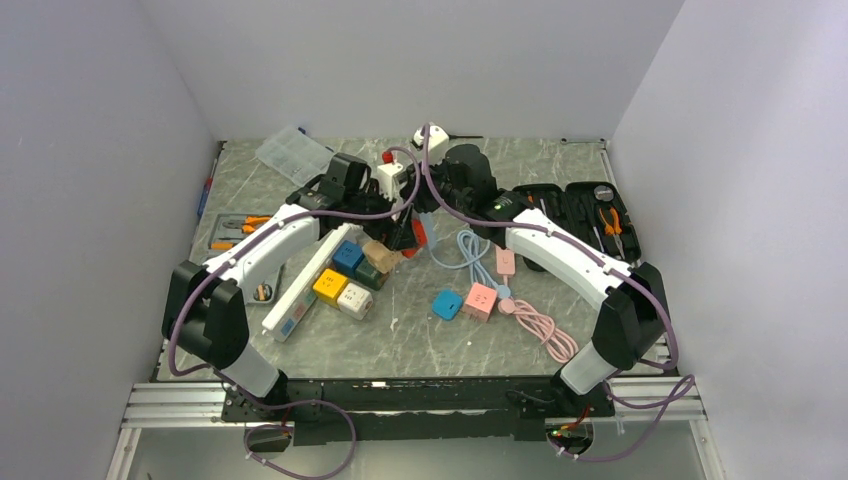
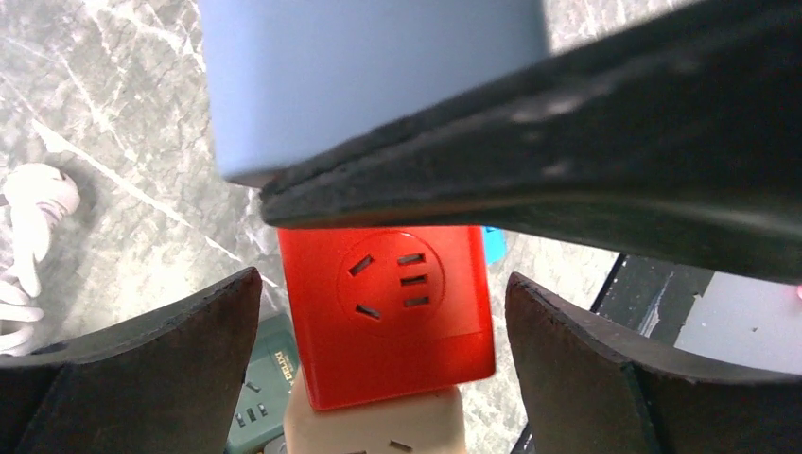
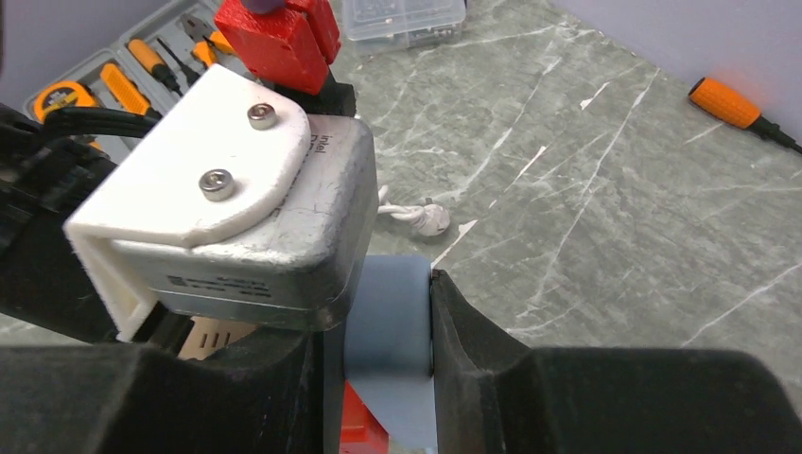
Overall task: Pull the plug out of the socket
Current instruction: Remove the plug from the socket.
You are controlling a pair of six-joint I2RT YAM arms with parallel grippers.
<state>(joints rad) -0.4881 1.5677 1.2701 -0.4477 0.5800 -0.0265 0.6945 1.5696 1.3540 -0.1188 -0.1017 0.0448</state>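
The right end effector (image 3: 388, 326) is closed on the pale blue plug (image 3: 386, 303), a finger on each side. The plug's long axis runs across those fingers, its lower end pointing at the red socket (image 2: 388, 322). The left end effector (image 2: 383, 288) stands fully open, one finger on either side of the socket, not touching. The socket adjoins a beige cube (image 2: 378, 426), midway across the surface (image 3: 586, 189), toward its far edge.

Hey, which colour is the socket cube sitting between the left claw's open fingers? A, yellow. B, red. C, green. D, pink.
B: the left wrist view shows a red socket cube between the open fingers of the left claw, while the right claw clamps the blue-grey plug.
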